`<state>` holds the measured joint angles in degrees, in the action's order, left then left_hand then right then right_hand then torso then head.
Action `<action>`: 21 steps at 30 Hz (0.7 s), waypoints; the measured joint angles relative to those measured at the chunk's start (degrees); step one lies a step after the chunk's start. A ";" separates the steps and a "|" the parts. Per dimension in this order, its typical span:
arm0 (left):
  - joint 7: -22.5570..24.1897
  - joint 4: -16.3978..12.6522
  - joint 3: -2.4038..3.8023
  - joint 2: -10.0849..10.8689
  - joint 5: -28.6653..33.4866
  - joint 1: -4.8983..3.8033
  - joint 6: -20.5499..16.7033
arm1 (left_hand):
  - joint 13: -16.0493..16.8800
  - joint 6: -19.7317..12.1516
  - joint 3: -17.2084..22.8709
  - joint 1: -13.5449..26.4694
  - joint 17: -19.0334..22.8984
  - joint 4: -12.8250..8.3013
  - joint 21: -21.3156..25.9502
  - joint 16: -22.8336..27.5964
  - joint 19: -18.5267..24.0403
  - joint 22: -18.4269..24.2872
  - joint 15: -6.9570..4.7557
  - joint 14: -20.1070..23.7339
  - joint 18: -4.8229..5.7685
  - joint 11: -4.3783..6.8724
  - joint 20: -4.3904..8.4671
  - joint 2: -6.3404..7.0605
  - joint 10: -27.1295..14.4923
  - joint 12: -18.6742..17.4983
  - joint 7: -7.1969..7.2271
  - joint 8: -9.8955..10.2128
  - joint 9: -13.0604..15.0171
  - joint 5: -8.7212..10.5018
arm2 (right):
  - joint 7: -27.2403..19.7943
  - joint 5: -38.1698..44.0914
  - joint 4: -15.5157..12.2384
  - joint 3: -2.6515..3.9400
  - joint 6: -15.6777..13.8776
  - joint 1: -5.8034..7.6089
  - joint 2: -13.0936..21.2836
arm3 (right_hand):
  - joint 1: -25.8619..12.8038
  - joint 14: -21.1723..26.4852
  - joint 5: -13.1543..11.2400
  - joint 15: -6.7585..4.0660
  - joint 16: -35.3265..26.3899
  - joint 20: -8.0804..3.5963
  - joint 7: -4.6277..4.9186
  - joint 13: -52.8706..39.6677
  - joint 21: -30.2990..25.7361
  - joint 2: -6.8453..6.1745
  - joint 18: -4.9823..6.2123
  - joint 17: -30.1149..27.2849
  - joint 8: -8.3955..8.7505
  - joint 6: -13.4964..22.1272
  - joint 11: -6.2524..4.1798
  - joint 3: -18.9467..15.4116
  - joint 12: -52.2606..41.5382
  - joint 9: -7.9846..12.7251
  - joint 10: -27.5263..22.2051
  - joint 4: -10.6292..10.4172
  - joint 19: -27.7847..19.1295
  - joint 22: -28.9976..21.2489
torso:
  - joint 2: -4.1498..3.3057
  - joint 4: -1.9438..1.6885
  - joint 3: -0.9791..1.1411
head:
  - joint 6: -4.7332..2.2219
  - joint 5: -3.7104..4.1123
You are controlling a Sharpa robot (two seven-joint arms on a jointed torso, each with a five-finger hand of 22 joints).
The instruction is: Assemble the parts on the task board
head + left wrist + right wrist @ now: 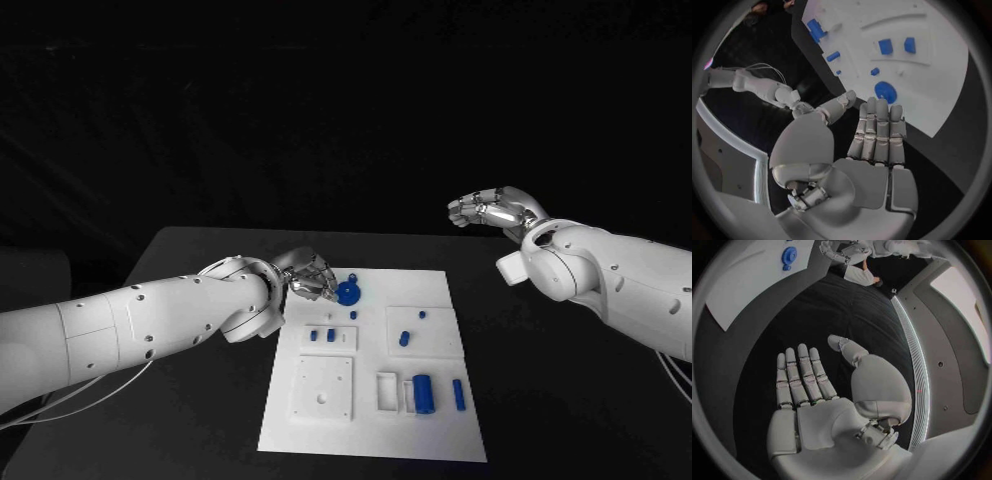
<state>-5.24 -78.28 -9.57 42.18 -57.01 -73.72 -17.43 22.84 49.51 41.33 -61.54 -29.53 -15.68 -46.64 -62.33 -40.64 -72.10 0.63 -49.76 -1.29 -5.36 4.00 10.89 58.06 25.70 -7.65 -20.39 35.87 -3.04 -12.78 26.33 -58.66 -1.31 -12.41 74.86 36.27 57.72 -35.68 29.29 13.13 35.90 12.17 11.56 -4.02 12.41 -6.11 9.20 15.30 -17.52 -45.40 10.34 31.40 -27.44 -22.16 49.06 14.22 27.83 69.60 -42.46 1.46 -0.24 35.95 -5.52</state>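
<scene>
Hovering over the far left corner of the task board (372, 400), the left hand (307, 277) sits just beside a round blue gear (346, 292) in the head view, fingers close to it but not plainly gripping. The right hand (490, 209) hangs well apart from the board, raised off beyond its far right side, fingers curled loosely and carrying nothing. On the board, 2 small blue blocks (330, 335) rest in a raised white panel, a slim blue peg (405, 338) lies in the next panel, and a thick blue cylinder (423, 393) with a thin blue pin (459, 394) beside it lies near the front right. Judging by all these loose pieces, the assembly looks barely begun, with most of it left to do.

Over to the left wrist view: the left hand (873, 135) is partly closed, fingers bent and together, palm bare, and the gear (886, 92) lies on the white board just past the fingertips, apart from them.

Now the right wrist view: the right hand (807, 385) is spread open over the bare black counter (786, 320), holding nothing, with the board's corner and the gear (789, 256) far off.

The counter is matte black, and the room behind it is dark.
</scene>
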 measured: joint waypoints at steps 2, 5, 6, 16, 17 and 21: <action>1.35 0.50 -0.06 -1.03 -2.98 -0.02 -0.69 | -1.69 0.05 -0.97 -1.25 0.11 0.17 0.29 0.06 -0.06 0.10 0.20 -0.25 0.01 -0.26 -0.03 0.42 0.76 -2.57 0.41 0.49 -0.53 0.00 | 0.00 0.00 0.05 0.00 0.00 0.00 -0.01 | 0.00 0.00 0.00 0.00 0.00 0.00 0.00 0.00 0.00 0.00 0.00 -0.04 0.00 0.00 0.00 0.00 0.00 0.00 0.00 0.00 0.00 0.00 | 0.00 0.00 -0.02 | -0.04 0.05; 2.35 1.09 -0.17 -2.40 -6.81 -0.02 -1.44 | -2.89 -2.40 -2.01 -1.52 0.09 0.68 -0.27 -0.29 -2.79 0.11 -0.67 -3.19 -0.57 0.07 0.24 0.59 2.08 -4.42 2.03 2.46 -1.72 0.00 | 0.00 0.00 0.09 0.00 0.00 0.00 -0.07 | 0.00 0.00 0.00 0.00 0.00 0.00 0.00 0.00 0.00 0.00 0.00 -0.05 0.00 0.00 0.00 0.00 0.00 0.00 0.00 0.00 0.00 0.00 | 0.00 -0.03 -0.02 | -0.12 0.12; 2.63 1.35 -0.23 -2.87 -8.33 -0.02 -1.68 | -3.63 -3.17 -3.05 -1.52 0.40 0.65 -0.40 -0.04 -3.97 0.27 -1.06 -4.62 -1.01 0.19 0.60 0.59 2.62 -5.69 1.93 3.16 -2.25 0.00 | 0.00 0.00 0.11 0.00 0.00 0.00 -0.12 | 0.00 0.00 0.00 0.00 0.00 0.00 0.00 0.00 0.00 0.00 0.00 -0.05 0.00 0.00 0.00 0.00 0.00 0.00 0.00 0.00 0.00 0.01 | -0.01 -0.03 -0.02 | -0.15 0.13; 3.81 4.80 -1.48 -7.54 -24.88 0.29 -2.40 | -6.67 -2.22 -5.05 -3.64 1.26 0.61 0.18 1.71 -6.46 0.97 -1.71 -8.38 -1.31 0.37 1.69 1.59 3.80 -12.09 1.23 3.79 -3.81 0.00 | 0.00 0.00 0.14 0.00 0.01 -0.13 -0.53 | 0.00 0.00 0.00 -0.01 0.00 0.00 0.00 0.00 -0.23 0.00 0.00 -0.10 0.00 0.00 0.00 0.00 0.00 0.00 0.00 0.00 0.00 0.04 | -0.07 0.09 -0.12 | -0.36 0.24; 3.78 5.22 -1.48 -7.90 -25.74 0.34 -2.28 | -6.84 -2.12 -5.05 -4.02 0.95 0.61 0.17 1.24 -6.51 0.83 -1.78 -8.96 -1.29 0.49 1.72 1.57 3.92 -12.47 1.32 3.79 -3.94 0.00 | 0.00 0.01 0.14 -0.01 0.01 -0.14 -0.55 | 0.00 0.00 0.00 -0.01 0.00 0.00 0.00 0.00 -0.23 0.00 0.00 -0.10 0.00 0.00 0.00 0.00 0.00 -0.01 0.00 0.00 0.00 0.05 | -0.07 0.10 -0.12 | -0.36 0.24; 3.52 7.15 -1.48 -9.05 -28.71 0.63 -1.47 | -7.38 -0.90 -5.93 -4.52 -1.01 0.85 -1.75 -2.33 -8.30 -0.77 -2.39 -10.58 -1.25 0.79 2.11 1.47 5.23 -14.20 0.71 3.79 -4.56 0.00 | -0.01 0.03 0.14 -0.01 0.01 -0.18 -0.61 | 0.00 0.00 0.00 -0.01 0.00 0.00 0.00 0.00 -0.23 0.00 0.00 -0.10 0.00 0.00 0.00 0.00 0.00 -0.01 0.00 0.00 0.00 0.10 | -0.07 0.09 -0.12 | -0.36 0.39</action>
<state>-1.73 -71.13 -11.05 33.12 -85.71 -73.09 -18.90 15.46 48.61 35.40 -66.05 -30.54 -14.83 -48.39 -64.66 -48.94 -72.87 -1.77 -60.34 -2.54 -4.56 6.11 12.36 63.28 11.50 -6.94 -16.60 31.31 -3.04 -12.79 26.35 -58.51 -1.32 -12.39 74.69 35.65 57.72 -35.68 29.29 13.12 35.90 12.17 11.56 -4.02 12.18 -6.11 9.20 15.20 -17.52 -45.40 10.34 31.40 -27.45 -22.16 49.05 14.22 27.83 69.70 -42.53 1.55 -0.36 35.58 -5.13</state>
